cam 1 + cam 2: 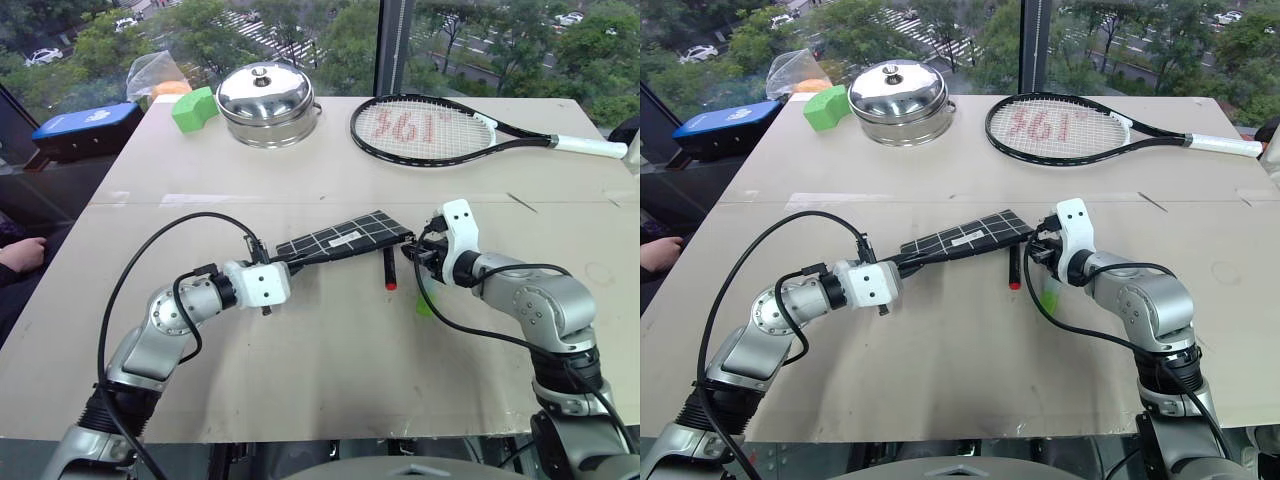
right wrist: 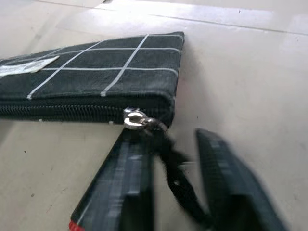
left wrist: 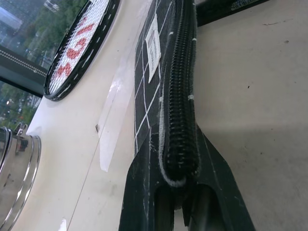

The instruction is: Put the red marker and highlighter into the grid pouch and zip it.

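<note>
Grid pouch lengthwise between arms

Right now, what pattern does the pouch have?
The grid pouch is black with white grid lines, clearest in the right wrist view.

Lifted grid pouch, zipper closed

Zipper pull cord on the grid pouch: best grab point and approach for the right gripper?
Grip the black pull cord just below the metal slider, coming from the grid pouch's free end along the zipper line. The cord hangs loose off that corner, and the left gripper clamps the opposite end.
</note>
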Available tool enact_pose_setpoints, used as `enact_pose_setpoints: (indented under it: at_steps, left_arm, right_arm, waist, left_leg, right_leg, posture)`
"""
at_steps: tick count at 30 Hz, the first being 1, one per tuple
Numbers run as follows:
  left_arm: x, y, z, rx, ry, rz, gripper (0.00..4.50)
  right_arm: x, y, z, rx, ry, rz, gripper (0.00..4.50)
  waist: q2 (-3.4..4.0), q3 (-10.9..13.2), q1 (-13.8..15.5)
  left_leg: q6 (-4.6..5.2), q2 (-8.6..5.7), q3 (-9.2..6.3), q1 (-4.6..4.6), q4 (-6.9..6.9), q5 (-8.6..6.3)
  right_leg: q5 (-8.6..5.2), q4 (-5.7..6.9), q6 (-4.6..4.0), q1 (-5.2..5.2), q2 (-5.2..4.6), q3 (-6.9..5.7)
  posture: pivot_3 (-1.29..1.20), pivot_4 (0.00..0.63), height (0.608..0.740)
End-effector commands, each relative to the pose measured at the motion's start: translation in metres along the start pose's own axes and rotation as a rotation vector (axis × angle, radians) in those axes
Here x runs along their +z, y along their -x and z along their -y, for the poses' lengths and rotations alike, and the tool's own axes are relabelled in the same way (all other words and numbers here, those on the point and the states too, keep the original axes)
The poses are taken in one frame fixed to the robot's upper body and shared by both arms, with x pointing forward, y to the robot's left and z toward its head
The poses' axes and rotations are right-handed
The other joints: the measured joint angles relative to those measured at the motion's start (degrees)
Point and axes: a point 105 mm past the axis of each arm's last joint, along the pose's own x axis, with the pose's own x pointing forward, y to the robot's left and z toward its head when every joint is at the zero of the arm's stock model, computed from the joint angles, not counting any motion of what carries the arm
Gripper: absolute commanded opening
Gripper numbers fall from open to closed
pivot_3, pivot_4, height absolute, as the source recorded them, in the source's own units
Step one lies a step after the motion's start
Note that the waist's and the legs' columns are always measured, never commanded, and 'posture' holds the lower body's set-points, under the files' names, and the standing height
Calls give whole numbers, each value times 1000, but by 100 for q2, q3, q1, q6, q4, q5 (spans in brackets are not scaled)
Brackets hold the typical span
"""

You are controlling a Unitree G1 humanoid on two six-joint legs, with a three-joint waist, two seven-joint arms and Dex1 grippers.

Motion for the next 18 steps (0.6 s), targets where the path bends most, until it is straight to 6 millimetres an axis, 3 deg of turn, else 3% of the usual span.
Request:
enact_pose_setpoints:
  at_steps: [1, 9, 13, 18]
  left_arm:
    - [10, 1, -11, 46, -30, 29, 0]
    - [9, -7, -14, 79, -11, 24, 0]
    - [15, -19, -14, 88, -11, 40, 0]
    - [22, -27, -14, 92, -12, 70, 0]
  right_arm:
    - [14, 0, -7, 33, 24, 48, 26]
    - [22, 6, -18, 98, 13, 60, 26]
    - [27, 8, -33, 169, -2, 49, 26]
    - [32, 6, -35, 165, -6, 44, 26]
  waist:
    - [0, 0, 0]
    - [0, 0, 8]
    - [0, 0, 5]
    - [-1, -1, 3]
  left_leg:
    - [0, 0, 0, 0, 0, 0]
    - [0, 0, 0, 0, 0, 0]
    - [0, -1, 0, 0, 0, 0]
    - [0, -2, -1, 0, 1, 1]
  right_leg:
    - [0, 0, 0, 0, 0, 0]
    - [0, 0, 0, 0, 0, 0]
    - [1, 1, 1, 0, 1, 0]
    - [2, 2, 2, 0, 2, 0]
  posture:
    - [0, 150, 740]
    - [0, 150, 740]
    - [0, 150, 740]
    - [0, 150, 740]
